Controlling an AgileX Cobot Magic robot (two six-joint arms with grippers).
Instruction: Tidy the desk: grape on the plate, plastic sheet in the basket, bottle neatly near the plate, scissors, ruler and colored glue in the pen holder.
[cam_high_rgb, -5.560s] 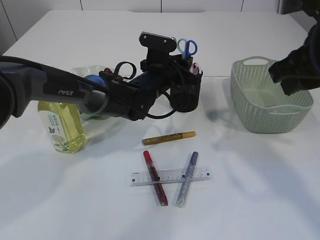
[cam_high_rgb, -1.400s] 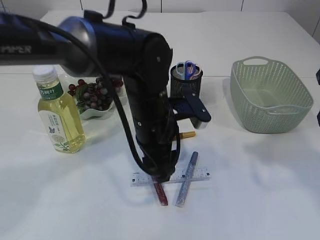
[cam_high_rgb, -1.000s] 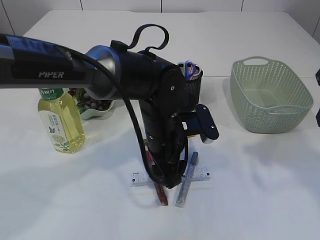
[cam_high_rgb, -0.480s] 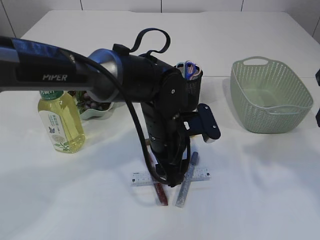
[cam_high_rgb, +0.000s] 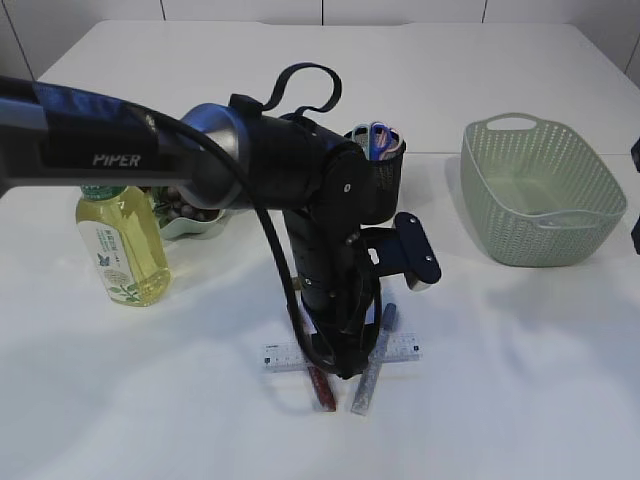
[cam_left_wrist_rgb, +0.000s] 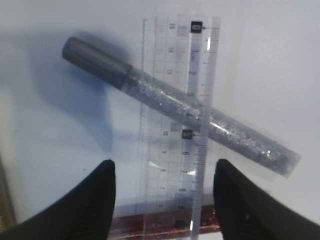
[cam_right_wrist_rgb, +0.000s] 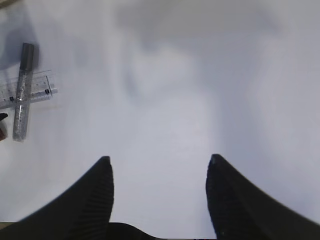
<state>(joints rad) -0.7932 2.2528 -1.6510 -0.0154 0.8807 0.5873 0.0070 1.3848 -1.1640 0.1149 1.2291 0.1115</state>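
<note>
1. Ruler (cam_left_wrist_rgb: 176, 135) lies flat on the table, crossing over the silver glue pen (cam_left_wrist_rgb: 180, 107) and the red glue pen (cam_high_rgb: 319, 384).
2. Left gripper (cam_left_wrist_rgb: 162, 200) hangs over the ruler, jaws wide, holding nothing.
3. Done, by appearance: scissors (cam_high_rgb: 373, 136) in pen holder (cam_high_rgb: 390, 178); grapes on plate behind bottle (cam_high_rgb: 120, 243).
4. Left: ruler, glue pens.
5. Right gripper (cam_right_wrist_rgb: 159, 197) spread wide, empty. Arm hides the ruler's middle; no plastic sheet made out in basket (cam_high_rgb: 540, 190).

A staged lab tabletop setup here: a bare white worktop (cam_high_rgb: 520, 400), pale panelled wall along its far edge, and a black robot arm (cam_high_rgb: 300, 200) marked PIPER over desk props, with pen holder (cam_high_rgb: 385, 170) and basket (cam_high_rgb: 540, 195) toward the back.
</note>
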